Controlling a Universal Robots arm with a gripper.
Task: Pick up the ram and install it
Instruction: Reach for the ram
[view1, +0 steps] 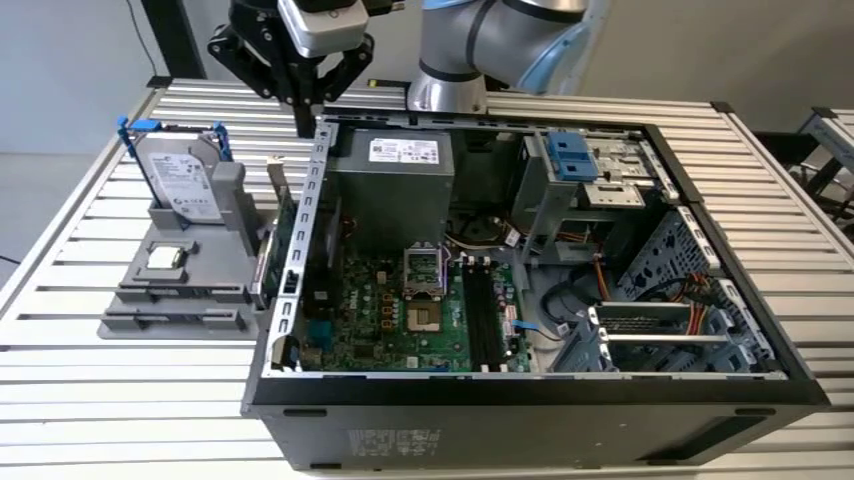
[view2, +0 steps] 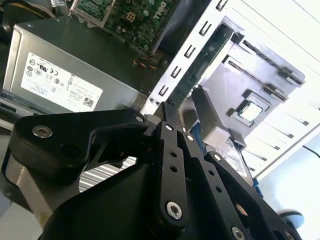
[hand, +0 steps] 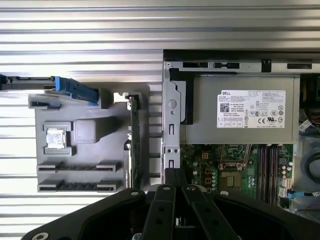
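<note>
The ram (view1: 283, 240) stands on edge at the front of the gray holder (view1: 187, 295), with its long axis running 9 to 3 in the exterior view. From it, we find the gripper (view1: 308, 122) raised toward 1, fingers pressed together and empty.

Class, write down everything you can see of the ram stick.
The ram is a long, thin, dark circuit-board stick. It stands on its long edge in a slot at the front of the grey holder. Only the holder touches it; the gripper hangs apart from it.
</note>
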